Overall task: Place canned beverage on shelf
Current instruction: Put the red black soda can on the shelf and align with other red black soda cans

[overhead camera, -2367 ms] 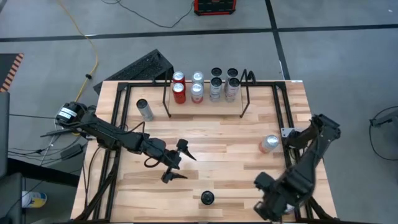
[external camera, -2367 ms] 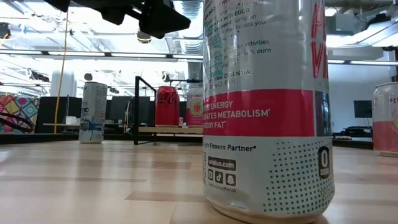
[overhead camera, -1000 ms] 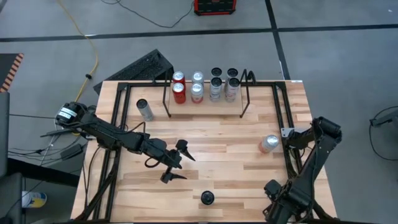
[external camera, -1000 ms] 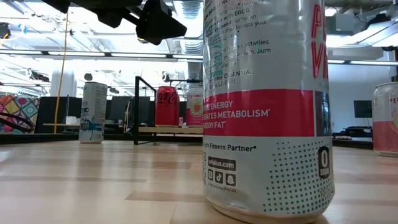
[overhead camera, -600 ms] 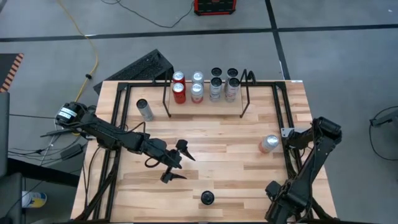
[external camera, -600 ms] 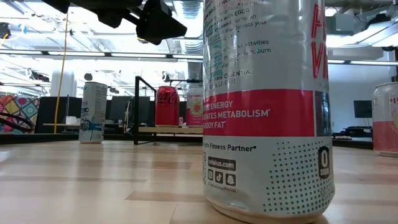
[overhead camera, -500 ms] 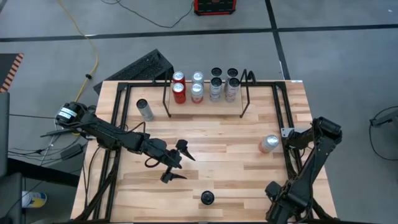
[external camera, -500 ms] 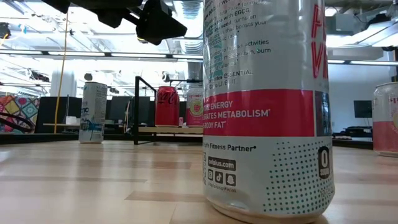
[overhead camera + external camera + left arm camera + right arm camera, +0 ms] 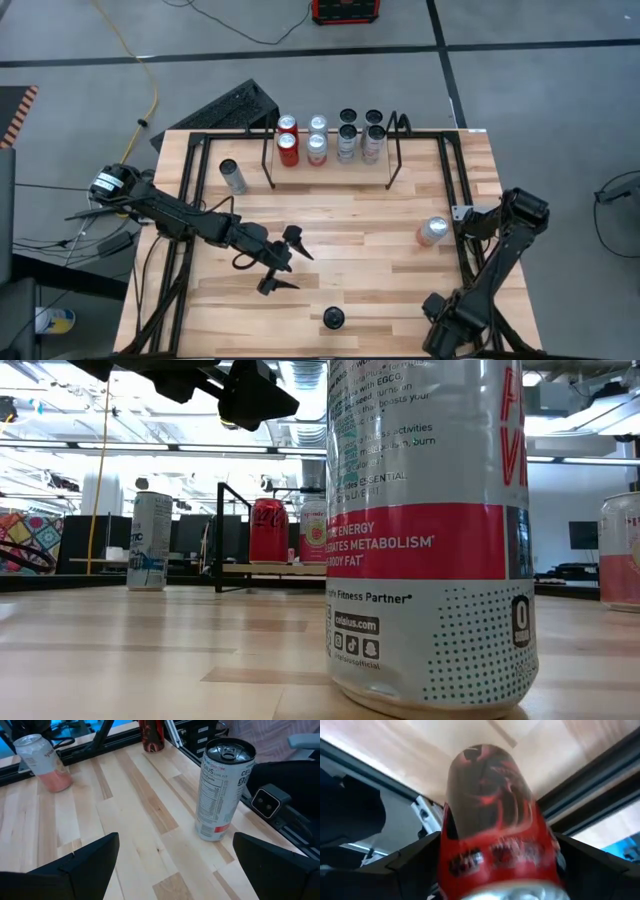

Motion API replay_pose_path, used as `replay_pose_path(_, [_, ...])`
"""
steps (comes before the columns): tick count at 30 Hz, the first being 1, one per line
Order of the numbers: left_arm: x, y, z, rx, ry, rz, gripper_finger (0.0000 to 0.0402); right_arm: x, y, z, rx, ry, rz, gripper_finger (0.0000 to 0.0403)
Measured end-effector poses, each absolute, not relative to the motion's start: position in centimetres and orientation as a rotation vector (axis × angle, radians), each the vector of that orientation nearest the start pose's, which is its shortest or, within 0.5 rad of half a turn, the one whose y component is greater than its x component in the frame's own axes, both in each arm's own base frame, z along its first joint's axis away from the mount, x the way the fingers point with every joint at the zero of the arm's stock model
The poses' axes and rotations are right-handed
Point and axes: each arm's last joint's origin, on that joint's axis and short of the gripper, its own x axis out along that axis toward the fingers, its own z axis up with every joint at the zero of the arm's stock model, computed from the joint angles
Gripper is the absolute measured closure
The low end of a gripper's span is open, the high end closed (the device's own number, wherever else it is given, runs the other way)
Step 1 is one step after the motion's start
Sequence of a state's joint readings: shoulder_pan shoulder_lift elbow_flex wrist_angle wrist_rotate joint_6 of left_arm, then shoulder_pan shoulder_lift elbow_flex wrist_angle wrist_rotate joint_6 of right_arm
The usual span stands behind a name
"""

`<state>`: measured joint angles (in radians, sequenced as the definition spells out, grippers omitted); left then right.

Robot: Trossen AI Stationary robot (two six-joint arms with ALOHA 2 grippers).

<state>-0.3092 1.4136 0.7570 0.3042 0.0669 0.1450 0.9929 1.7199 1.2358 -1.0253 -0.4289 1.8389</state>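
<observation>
A red can [image 9: 495, 820] stands at the table's near right corner beside the black rail; the left wrist view shows its base [image 9: 151, 737] on the wood. My right gripper [image 9: 440, 318] hangs over it, open, pointing steeply down, one finger on either side of the can. My left gripper [image 9: 298, 268] waits open over the table's middle, holding nothing. The shelf [image 9: 268, 165] is a black wire rack at the far edge, and several cans stand on it.
A white and pink can [image 9: 333, 318] stands near the front edge and fills the low view [image 9: 430, 530]. A pink can [image 9: 432, 231] stands at the right and a silver can [image 9: 233, 176] at the far left. Black rails [image 9: 455, 200] run along both sides.
My right gripper has sunk toward the table at the near right corner, and its wrist has rolled a little. Its fingers have opened. The cans have kept their places.
</observation>
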Motion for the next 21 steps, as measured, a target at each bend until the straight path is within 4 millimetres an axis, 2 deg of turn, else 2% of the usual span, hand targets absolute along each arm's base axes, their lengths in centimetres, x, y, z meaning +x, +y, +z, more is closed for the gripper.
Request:
replay_pose_path(6, [28.5,-9.3,22.9,0.185,0.324,-0.397,0.0024,15.9,26.6,20.6,0.783,1.9,-0.551,0.002])
replay_pose_path(13, [28.5,-9.3,22.9,0.184,0.324,-0.396,0.0024,16.1,26.5,20.7,0.784,1.984,-0.499,0.0068])
replay_pose_path(17, [28.5,-9.3,22.9,0.184,0.324,-0.396,0.0024,17.0,25.9,21.0,0.776,1.985,-0.458,0.0068])
replay_pose_path(21, [28.2,-9.2,23.4,0.189,0.308,-0.395,0.0024,18.8,24.7,22.2,0.757,1.979,-0.411,0.0068])
